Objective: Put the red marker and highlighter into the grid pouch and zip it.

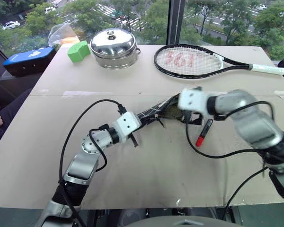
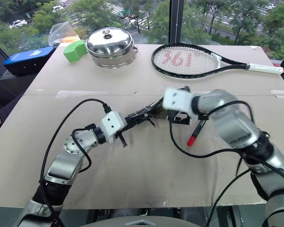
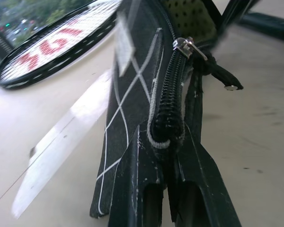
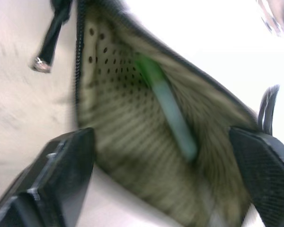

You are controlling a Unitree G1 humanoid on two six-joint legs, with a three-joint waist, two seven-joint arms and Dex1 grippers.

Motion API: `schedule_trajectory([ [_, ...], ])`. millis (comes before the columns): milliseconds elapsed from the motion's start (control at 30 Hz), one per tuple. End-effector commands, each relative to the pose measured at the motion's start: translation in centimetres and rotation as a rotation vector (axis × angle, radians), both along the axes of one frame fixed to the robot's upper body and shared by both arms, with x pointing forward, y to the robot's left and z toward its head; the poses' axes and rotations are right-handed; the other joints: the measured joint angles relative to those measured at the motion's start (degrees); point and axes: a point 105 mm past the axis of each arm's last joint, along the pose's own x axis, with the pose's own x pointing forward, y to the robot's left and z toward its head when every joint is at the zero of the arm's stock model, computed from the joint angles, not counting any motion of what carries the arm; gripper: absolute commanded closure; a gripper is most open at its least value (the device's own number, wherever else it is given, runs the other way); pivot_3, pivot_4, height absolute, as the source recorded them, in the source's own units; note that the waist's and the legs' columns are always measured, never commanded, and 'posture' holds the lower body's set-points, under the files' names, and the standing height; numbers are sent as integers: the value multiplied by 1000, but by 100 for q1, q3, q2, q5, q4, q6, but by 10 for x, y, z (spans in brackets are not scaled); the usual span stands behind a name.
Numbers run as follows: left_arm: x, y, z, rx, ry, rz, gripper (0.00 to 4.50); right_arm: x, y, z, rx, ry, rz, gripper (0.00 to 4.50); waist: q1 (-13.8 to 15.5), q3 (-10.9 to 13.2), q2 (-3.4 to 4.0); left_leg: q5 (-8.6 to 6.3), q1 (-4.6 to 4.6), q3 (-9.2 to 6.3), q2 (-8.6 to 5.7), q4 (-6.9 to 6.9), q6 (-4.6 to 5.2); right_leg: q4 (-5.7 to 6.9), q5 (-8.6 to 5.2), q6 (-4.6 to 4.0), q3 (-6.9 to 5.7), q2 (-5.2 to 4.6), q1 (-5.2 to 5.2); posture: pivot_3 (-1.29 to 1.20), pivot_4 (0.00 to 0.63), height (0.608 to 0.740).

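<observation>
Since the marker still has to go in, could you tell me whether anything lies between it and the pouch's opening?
Only the right gripper itself: it hangs open at the pouch mouth, just above the marker lying on the table. The highlighter is already inside, and the left gripper pinches the zipper end.

A pale beige desk (image 1: 146, 165) stands against a large window (image 1: 132, 14) split by a dark vertical mullion (image 1: 175, 21). Daylight comes in; outside, seen from high up, are green treetops (image 1: 85, 16), a road with crosswalk stripes (image 1: 106, 9) and a parked white car (image 1: 11, 24).
</observation>
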Motion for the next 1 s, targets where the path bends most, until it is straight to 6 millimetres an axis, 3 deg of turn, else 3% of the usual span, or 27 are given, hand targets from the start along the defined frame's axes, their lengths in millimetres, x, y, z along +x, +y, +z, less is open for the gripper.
schedule_trajectory([
  [33, 5, 6, 10, -20, -41, 43, 4500, -26, -23, 10, 211, 135, -179, 76, 5, -3, -4, -2, 0, -4, 1, -2, 3, 1, 0, -1, -3, -1, 0, 0, 150, 740],
  [233, 7, 5, 10, -13, -42, 33, 4500, -31, -62, -43, 408, 193, -751, 76, -8, -8, -1, -16, 3, -11, -1, -9, 25, 10, -1, -5, -10, -38, -3, 0, 150, 740],
  [367, 8, 0, 9, -10, -36, 2, 4500, -35, -55, -76, 477, 267, -947, 76, -16, -6, 3, -2, 0, -1, -10, -7, 3, 16, -2, -1, 0, -10, -12, 0, 150, 740],
  [500, 7, -4, 8, -4, -38, -21, 4500, -36, -55, -102, 408, 336, -1045, 76, -17, -6, 2, 1, 3, 4, -8, -7, -2, 15, -2, 0, 10, 3, -11, 0, 150, 740],
  [633, 7, -2, 10, -1, -43, -21, 4500, -41, -53, -116, 381, 387, -1058, 1292, -18, -19, -15, 2, 4, 1, -8, -9, -5, 15, -3, 0, 9, 7, -10, 0, 150, 740],
  [733, 6, 0, 10, -2, -42, -11, 4500, -44, -59, -113, 353, 356, -1037, 2733, -13, -21, -18, 3, 5, 0, -6, -9, -6, 15, -4, 2, 9, 10, -9, 0, 150, 740],
  [833, 5, 1, 8, -14, -33, -1, 4500, -44, -66, -94, 296, 274, -940, 4134, -2, -17, -12, -1, 6, -1, -8, -8, 1, 8, -9, 10, 9, 5, -3, 0, 150, 740],
  [1000, 3, -1, 7, -21, -23, -9, 4500, -46, -59, -40, 17, 0, -440, 4293, -35, 1, 11, -16, 4, 1, -9, -10, 26, -6, -14, 18, 13, 6, -6, 0, 150, 740],
])
